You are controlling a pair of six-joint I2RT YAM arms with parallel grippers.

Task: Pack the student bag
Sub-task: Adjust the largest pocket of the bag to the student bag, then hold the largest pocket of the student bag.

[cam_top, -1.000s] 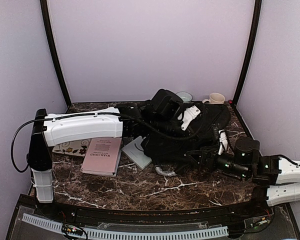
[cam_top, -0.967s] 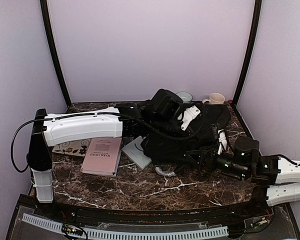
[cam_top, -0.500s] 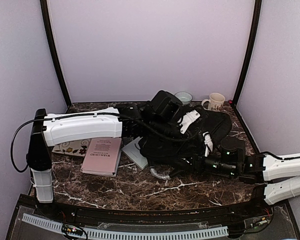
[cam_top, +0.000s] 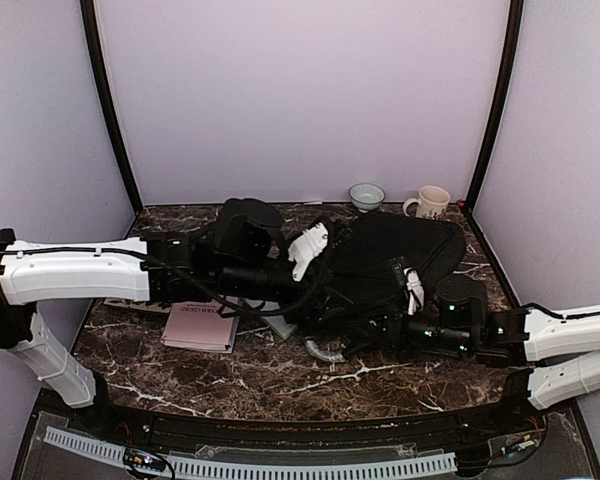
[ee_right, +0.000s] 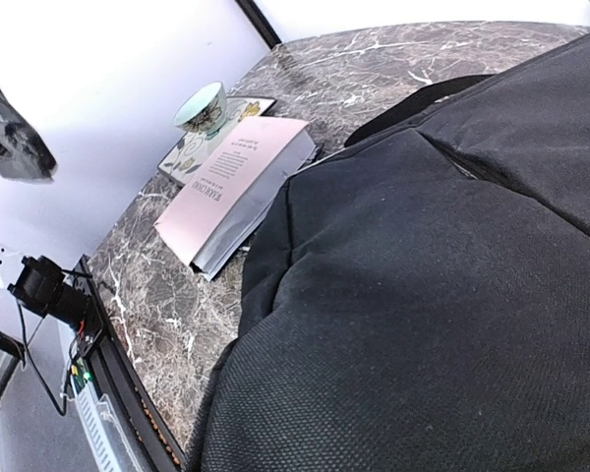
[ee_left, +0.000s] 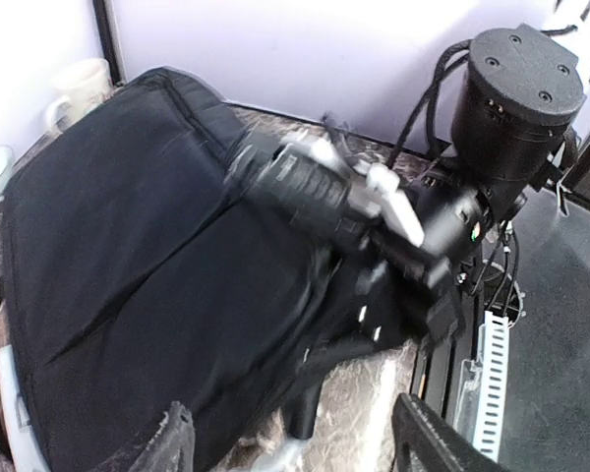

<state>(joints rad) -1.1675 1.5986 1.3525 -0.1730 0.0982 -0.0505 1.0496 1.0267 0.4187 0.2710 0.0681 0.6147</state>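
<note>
The black student bag (cam_top: 400, 250) lies flat on the marble table, and fills much of the left wrist view (ee_left: 128, 256) and the right wrist view (ee_right: 442, 295). My left gripper (cam_top: 320, 245) hovers at the bag's left edge, open, nothing between its fingers (ee_left: 295, 447). My right gripper (cam_top: 378, 322) is pushed into the bag's front edge. Bag fabric covers its fingers in the right wrist view, so its jaws do not show. A pink book (cam_top: 202, 325) (ee_right: 236, 182) lies left of the bag, partly under my left arm.
A mug (cam_top: 428, 203) (ee_left: 79, 84) and a small bowl (cam_top: 366, 195) stand at the back behind the bag. Another bowl (ee_right: 202, 106) sits on a flowered card beyond the book. A pale flat thing pokes out at the bag's front left. Walls close three sides.
My left gripper opened, let go of the bag's top and drew back to the left; the bag dropped flat. My right gripper moved left into the bag's front edge.
</note>
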